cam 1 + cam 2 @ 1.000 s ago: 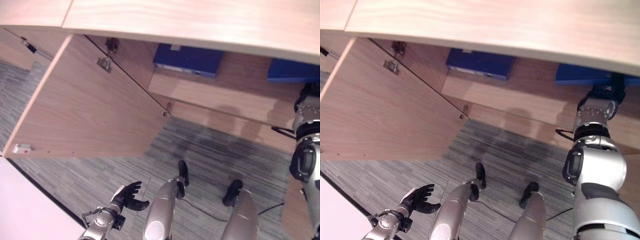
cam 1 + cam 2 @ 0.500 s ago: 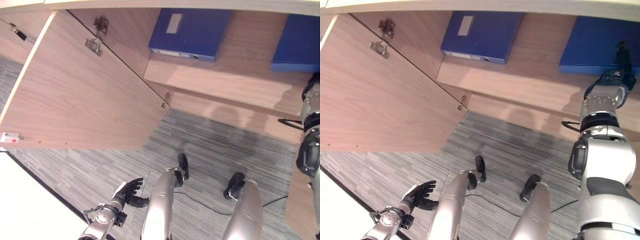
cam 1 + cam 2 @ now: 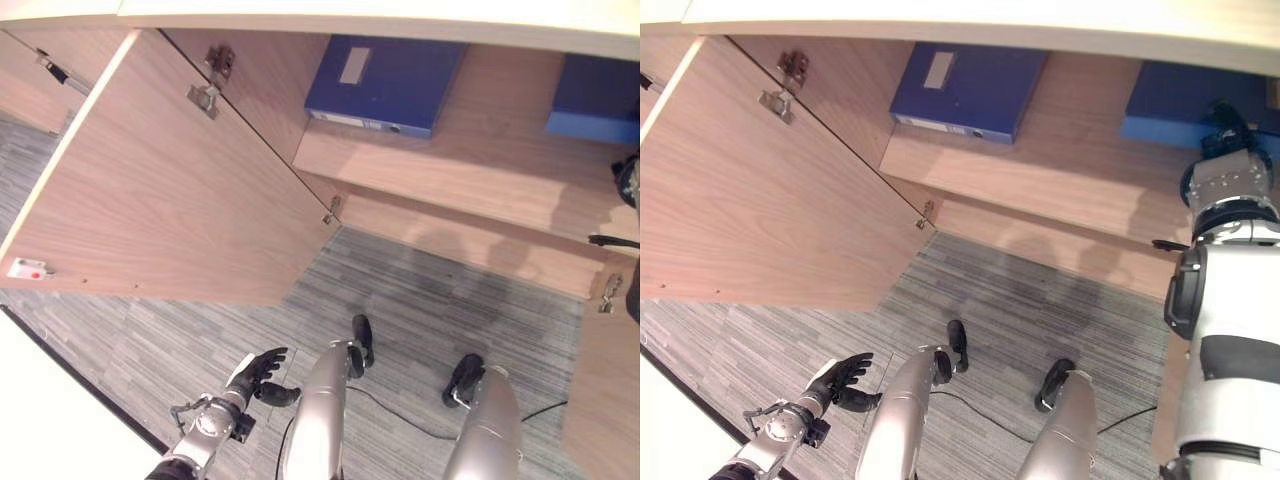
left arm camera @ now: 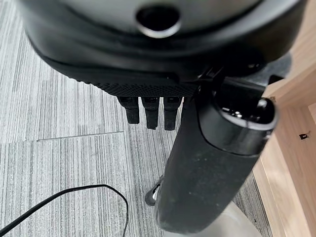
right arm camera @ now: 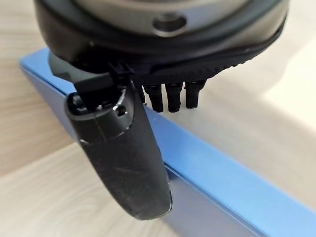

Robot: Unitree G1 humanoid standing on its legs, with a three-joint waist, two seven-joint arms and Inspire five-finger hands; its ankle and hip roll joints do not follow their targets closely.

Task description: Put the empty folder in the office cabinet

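Lowered at blue folder (image 3: 1172, 105), right robot hand (image 3: 1228, 135) now over its edge, fingers (image 5: 170, 96) straight, holding nothing. Folder lying on cabinet shelf (image 3: 1060, 180) (second folder (image 3: 385, 85) further left). Left robot hand (image 3: 257, 372) relaxed, low above carpet (image 3: 440, 310).

The right hand (image 5: 123, 163) is hanging over a blue folder (image 5: 227, 190), thumb and fingers (image 5: 170, 96) relaxed. The folder is lying on a pale wooden shelf (image 5: 44, 202), running diagonally toward lower right.

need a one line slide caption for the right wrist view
Right hand over the edge of a blue folder lying on the wooden cabinet shelf, fingers straight.
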